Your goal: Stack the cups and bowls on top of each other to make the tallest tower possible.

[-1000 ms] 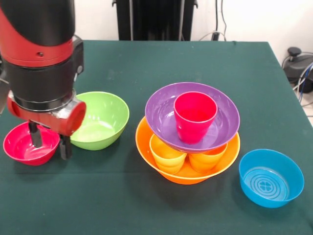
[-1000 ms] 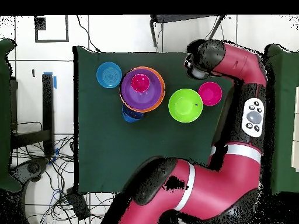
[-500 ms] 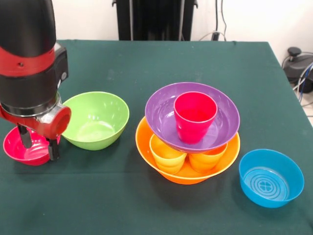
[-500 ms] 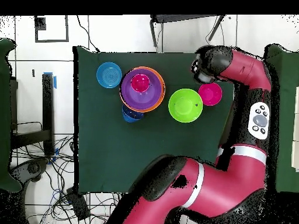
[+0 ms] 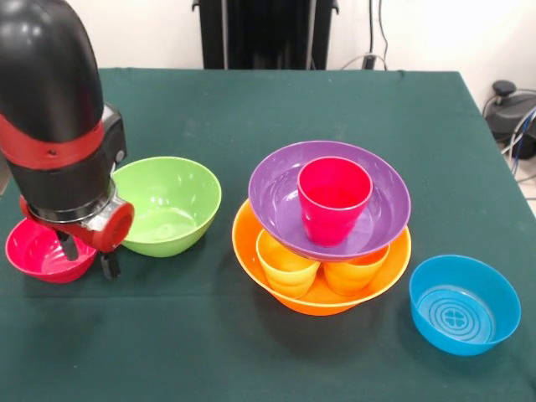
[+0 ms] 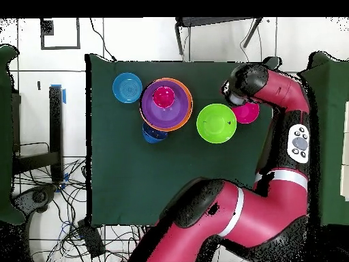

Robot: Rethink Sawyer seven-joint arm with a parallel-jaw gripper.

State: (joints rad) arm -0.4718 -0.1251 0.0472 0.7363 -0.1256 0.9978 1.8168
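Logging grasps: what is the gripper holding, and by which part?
The gripper straddles the small red bowl at its rim, but an actual grip cannot be told.

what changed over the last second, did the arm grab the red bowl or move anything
Only the arm moved. In the front view the gripper swung out towards the left edge of the small red bowl, then came back to straddle its right rim, one finger inside and one outside. The jaws are open and the bowl has not shifted or lifted. The lime green bowl, the tower and the light blue bowl stayed put.
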